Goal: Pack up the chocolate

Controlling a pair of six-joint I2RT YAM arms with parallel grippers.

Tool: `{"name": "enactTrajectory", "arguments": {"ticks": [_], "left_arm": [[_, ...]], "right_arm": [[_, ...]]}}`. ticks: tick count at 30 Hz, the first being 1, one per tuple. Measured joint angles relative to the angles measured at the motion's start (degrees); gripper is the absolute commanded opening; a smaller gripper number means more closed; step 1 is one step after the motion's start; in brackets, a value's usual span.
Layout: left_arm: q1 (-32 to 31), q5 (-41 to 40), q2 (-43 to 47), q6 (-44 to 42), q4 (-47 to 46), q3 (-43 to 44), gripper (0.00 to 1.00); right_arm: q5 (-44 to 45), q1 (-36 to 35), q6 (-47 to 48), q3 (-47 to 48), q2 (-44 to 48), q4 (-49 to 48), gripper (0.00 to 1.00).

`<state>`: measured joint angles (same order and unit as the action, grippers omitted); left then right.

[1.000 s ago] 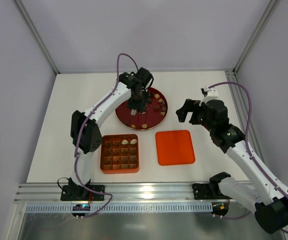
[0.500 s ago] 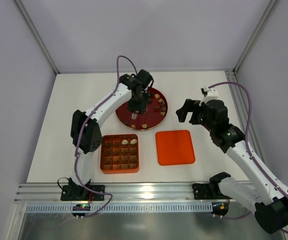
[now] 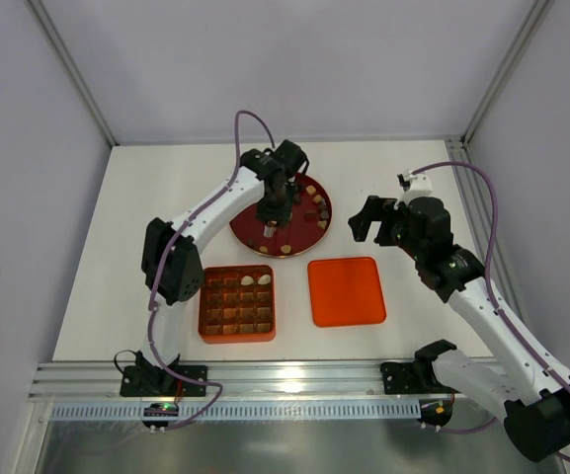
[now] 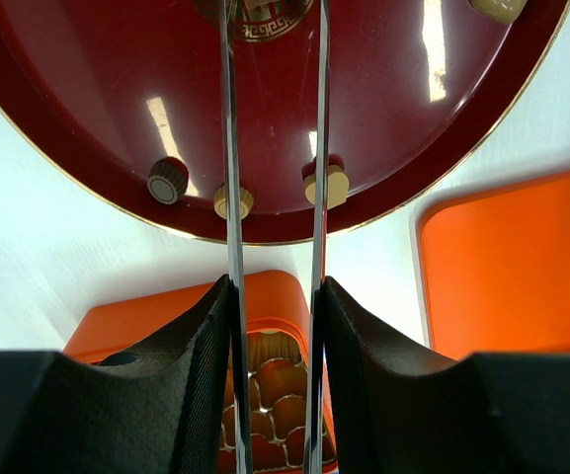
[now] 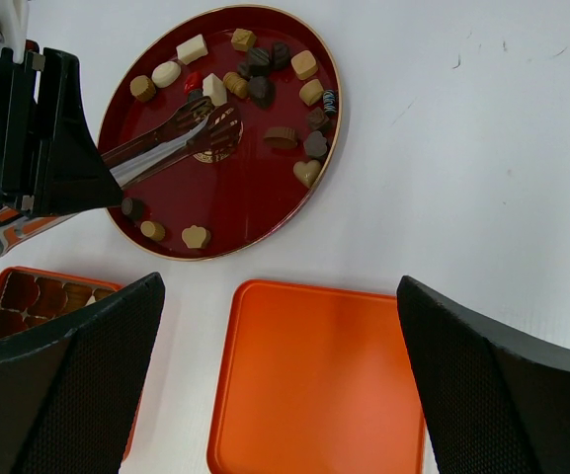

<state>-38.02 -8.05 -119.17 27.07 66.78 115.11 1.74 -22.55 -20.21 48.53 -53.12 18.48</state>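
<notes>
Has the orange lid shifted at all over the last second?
No. The lid lies in the same spot as before, just right of the box, with the gap between them unchanged.

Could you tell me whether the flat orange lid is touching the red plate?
Apart. The right wrist view shows a strip of white table between the red plate and the orange lid.

Top edge crops the tongs (image 4: 228, 148) before their tips.
</notes>
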Motion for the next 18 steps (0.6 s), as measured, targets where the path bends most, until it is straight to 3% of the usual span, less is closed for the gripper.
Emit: {"name": "enactTrajectory", "arguments": {"ticks": [18], "left_arm": [[-0.26,-1.95,0.20,-2.27,2.25,0.96,0.34]], "right_arm": [[0.00,0.00,0.00,0.00,0.00,0.00,1.00]]}}
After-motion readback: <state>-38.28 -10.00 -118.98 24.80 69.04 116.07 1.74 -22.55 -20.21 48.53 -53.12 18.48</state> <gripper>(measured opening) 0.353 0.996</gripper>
